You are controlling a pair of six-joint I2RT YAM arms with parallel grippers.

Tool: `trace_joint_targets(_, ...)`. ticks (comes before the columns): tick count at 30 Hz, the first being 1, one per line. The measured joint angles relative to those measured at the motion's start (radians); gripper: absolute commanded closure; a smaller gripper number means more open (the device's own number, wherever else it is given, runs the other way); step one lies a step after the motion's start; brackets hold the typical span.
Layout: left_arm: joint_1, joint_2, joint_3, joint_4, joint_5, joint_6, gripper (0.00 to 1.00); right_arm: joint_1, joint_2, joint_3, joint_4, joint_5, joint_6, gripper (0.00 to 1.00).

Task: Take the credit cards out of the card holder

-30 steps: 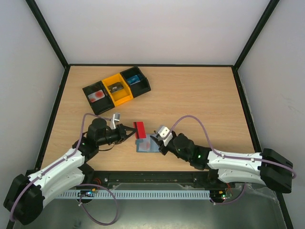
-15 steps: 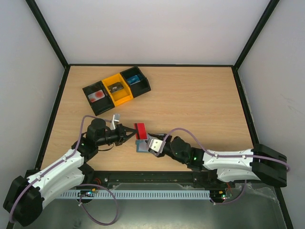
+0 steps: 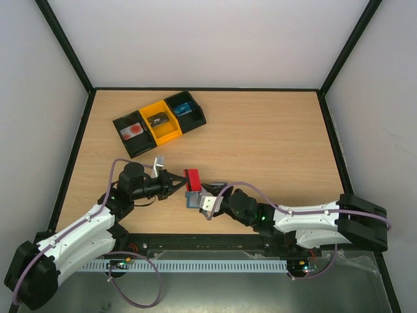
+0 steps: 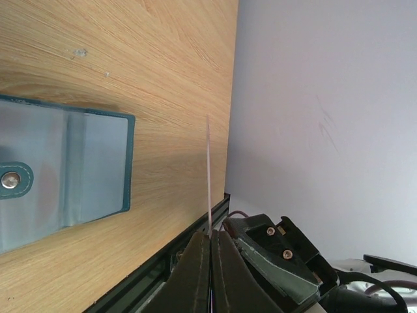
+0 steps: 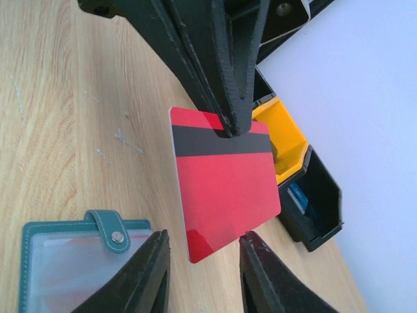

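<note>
A bright red credit card (image 3: 192, 178) with a black stripe hangs well above the table, and my left gripper (image 3: 177, 182) is shut on its striped end. In the left wrist view that card (image 4: 208, 171) shows edge-on as a thin pale line rising from the shut fingers (image 4: 195, 261). The blue-grey card holder (image 3: 193, 199) lies closed and flat below it, and its snap tab (image 5: 111, 228) shows in the right wrist view. My right gripper (image 5: 205, 240) is open, with its fingertips either side of the red card's (image 5: 225, 186) free lower corner and not touching it.
A black-and-orange three-compartment tray (image 3: 159, 121) stands at the back left with small items in it; its yellow bin (image 5: 281, 140) shows behind the card. A black frame rail (image 4: 163, 254) runs along the table's near edge.
My right gripper has slid left across the card holder, up to the red card. The left gripper has kept still with the card in it.
</note>
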Motion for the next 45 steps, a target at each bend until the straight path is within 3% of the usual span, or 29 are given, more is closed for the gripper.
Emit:
trace_joint_targets(7, 0.000, 0.008, -0.008, 0.010, 0.029, -0.011, 0.97, 0.035, 0.037, 0.000, 0.046, 0.064, -0.066, 0.82)
trace_joint_targets(11, 0.000, 0.014, -0.011, 0.018, 0.040, -0.015, 0.97, 0.053, 0.043, 0.000, 0.066, 0.093, -0.091, 0.97)
trace_joint_targets(14, 0.000, 0.015, -0.011, 0.023, 0.045, -0.021, 0.95, 0.066, 0.048, 0.000, 0.072, 0.113, -0.109, 0.98)
trace_joint_targets(18, 0.000, 0.016, -0.015, 0.025, 0.045, -0.031, 0.81, 0.075, 0.049, 0.000, 0.079, 0.128, -0.117, 0.98)
trace_joint_targets(22, 0.000, 0.007, -0.020, 0.028, 0.043, -0.032, 0.39, 0.079, 0.049, 0.000, 0.087, 0.130, -0.100, 0.98)
trace_joint_targets(25, 0.000, -0.027, -0.025, 0.023, 0.028, -0.035, 0.24, 0.082, 0.045, 0.000, 0.087, 0.130, -0.062, 0.98)
trace_joint_targets(30, 0.000, -0.105, -0.017, -0.039, -0.034, 0.000, 0.14, 0.085, -0.007, -0.002, 0.082, 0.134, 0.061, 0.98)
trace_joint_targets(35, 0.003, -0.144, 0.045, -0.130, -0.091, 0.076, 0.04, 0.085, -0.094, 0.005, 0.014, 0.187, 0.286, 0.98)
trace_joint_targets(45, 0.004, -0.201, 0.137, -0.262, -0.208, 0.237, 0.08, 0.069, -0.196, 0.052, -0.138, 0.248, 0.827, 0.98)
